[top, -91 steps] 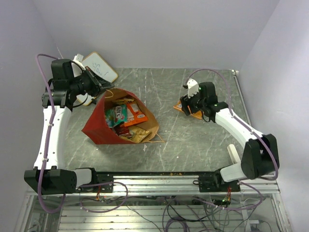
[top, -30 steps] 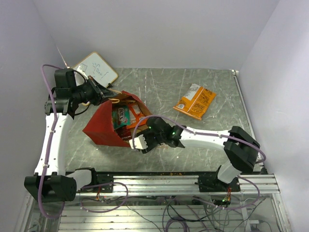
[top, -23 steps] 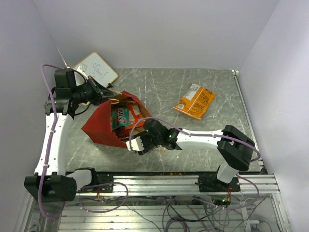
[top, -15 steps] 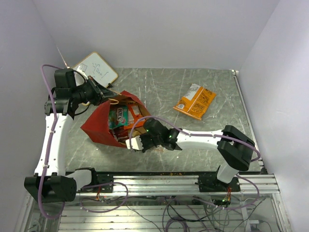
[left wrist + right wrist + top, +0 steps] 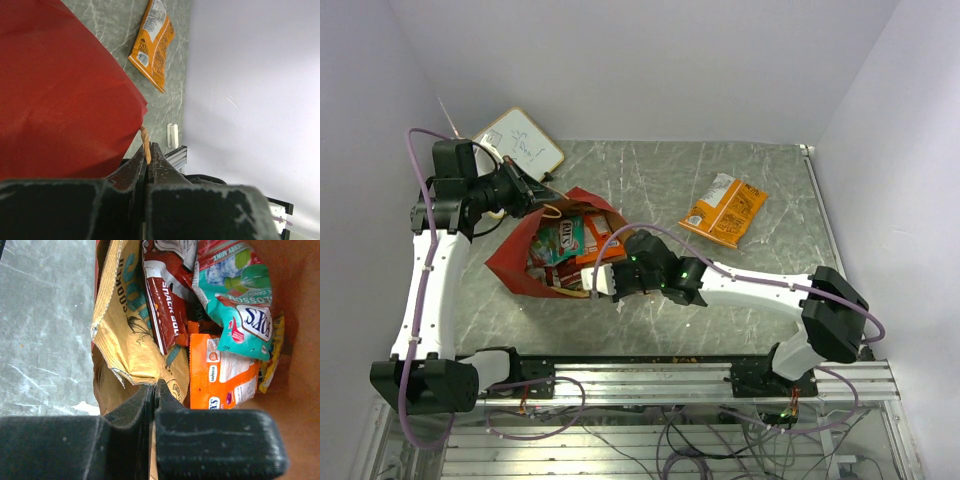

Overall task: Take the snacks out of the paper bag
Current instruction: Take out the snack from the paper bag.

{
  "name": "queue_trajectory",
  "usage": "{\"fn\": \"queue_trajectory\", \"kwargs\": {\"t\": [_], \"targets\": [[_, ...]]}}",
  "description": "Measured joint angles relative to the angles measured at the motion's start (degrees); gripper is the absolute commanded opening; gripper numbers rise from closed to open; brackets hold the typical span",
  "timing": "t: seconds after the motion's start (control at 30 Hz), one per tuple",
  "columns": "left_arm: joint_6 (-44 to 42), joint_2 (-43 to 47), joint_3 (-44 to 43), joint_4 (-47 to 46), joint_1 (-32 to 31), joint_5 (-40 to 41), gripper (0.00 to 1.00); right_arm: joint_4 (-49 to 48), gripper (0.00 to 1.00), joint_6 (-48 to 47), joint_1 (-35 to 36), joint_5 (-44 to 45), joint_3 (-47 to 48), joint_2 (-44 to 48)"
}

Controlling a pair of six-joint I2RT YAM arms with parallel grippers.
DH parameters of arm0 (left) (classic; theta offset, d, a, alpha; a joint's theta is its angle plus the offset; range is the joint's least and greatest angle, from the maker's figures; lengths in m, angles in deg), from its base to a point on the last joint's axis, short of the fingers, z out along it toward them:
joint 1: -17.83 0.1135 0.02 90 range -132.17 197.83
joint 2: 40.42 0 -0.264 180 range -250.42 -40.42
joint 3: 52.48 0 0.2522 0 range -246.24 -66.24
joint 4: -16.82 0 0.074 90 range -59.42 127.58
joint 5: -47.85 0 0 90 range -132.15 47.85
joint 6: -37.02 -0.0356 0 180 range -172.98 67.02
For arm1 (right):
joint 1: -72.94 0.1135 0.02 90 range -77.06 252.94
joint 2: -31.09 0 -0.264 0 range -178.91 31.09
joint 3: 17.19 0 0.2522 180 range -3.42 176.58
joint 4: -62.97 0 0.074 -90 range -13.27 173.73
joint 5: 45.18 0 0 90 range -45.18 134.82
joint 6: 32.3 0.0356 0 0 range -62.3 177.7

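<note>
Right wrist view: right gripper (image 5: 154, 389) has its fingers pressed together on the tan packet (image 5: 130, 340) edge, at the mouth of the paper bag (image 5: 295, 300). Also inside are a dark red packet (image 5: 167, 315), an orange packet (image 5: 222, 375) and a teal packet (image 5: 240, 310). The bag lies on the table (image 5: 650, 180). Left gripper (image 5: 149, 150) pinches the loop handle (image 5: 145, 137). Farther right, a loose orange snack (image 5: 725, 211) lies well apart from the bag.
</note>
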Motion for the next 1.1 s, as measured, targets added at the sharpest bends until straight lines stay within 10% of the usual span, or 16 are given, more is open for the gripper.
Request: {"fn": "queue_trajectory", "kwargs": {"t": [0.33,0.7,1.1], "targets": [[0.2,0.3,-0.4,0.4,0.0,0.2,0.07,0.7,0.00,-0.1,0.1,0.7,-3.0,1.8],[0.3,0.3,-1.1,0.8,0.0,0.3,0.07,1.6,0.32,-5.2,0.1,-0.5,-8.5,5.4],[1.1,0.3,-1.1,0.5,0.0,0.3,0.07,-0.2,0.41,-9.4,0.1,-0.8,-9.1,2.6]]}}
